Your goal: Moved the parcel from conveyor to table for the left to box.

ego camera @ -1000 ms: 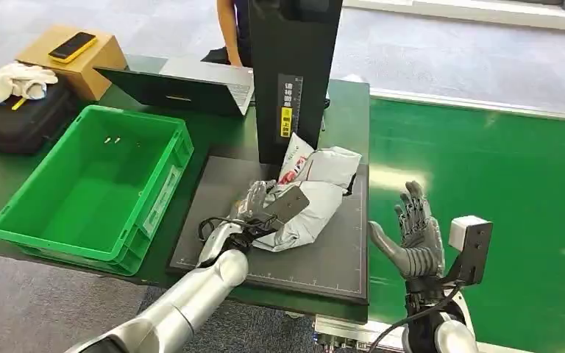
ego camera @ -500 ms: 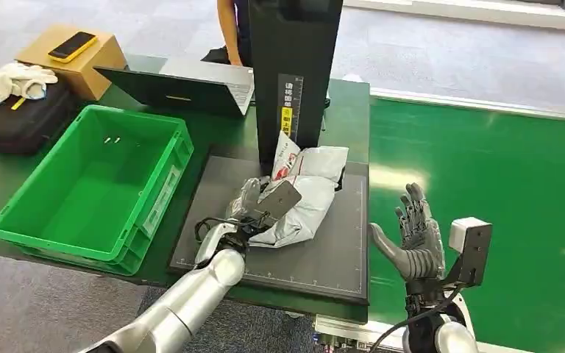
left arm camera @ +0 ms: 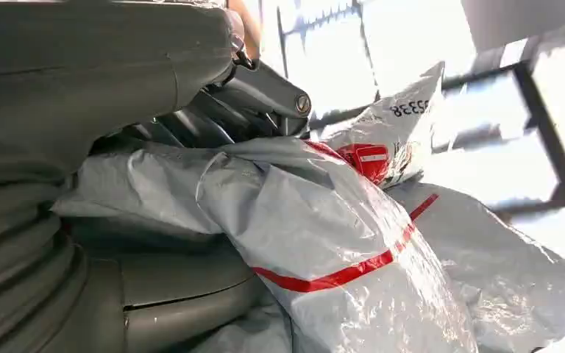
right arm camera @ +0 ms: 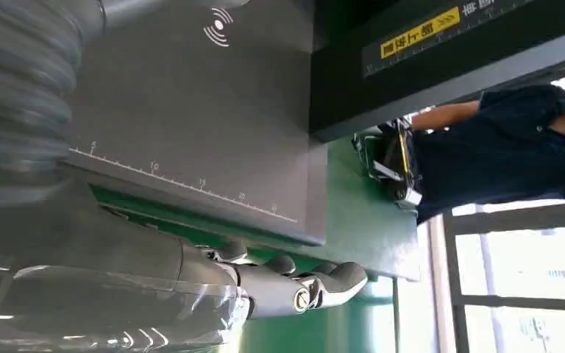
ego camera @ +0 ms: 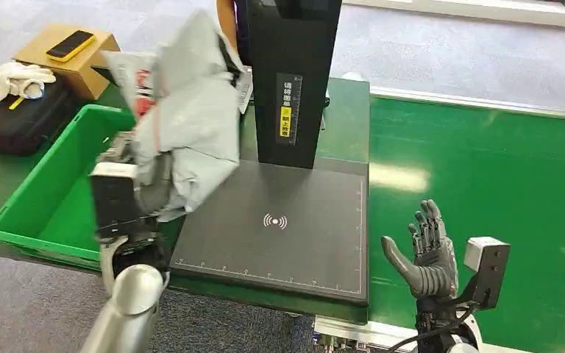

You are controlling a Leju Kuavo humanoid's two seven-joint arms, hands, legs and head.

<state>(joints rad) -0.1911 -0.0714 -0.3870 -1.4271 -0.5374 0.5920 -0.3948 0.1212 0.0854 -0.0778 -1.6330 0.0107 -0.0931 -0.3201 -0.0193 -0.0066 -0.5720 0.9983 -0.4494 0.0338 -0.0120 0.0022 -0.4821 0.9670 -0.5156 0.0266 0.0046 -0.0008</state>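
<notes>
Above the green crate [ego camera: 59, 213], at nine o'clock of the scan pad [ego camera: 279, 235], the left hand [ego camera: 143, 187] now grips the lifted parcel [ego camera: 187, 110], no longer on the pad; boxing seems close. The right hand [ego camera: 427, 254] stays spread, empty.

In the head view the parcel [ego camera: 187, 110], raised at upper left, covers most of the left hand [ego camera: 129, 173], so its fingers cannot be made out there. It also hides the far right corner of the green crate [ego camera: 37, 213] and most of the laptop [ego camera: 244, 82] behind it. The person [ego camera: 228, 22] at top centre is cut off by the frame's upper edge and partly hidden by the black scanner column [ego camera: 288, 73]. The column's yellow label [ego camera: 285, 112] is too small to read (characters only). The left arm [ego camera: 121, 316] runs off the bottom edge.
</notes>
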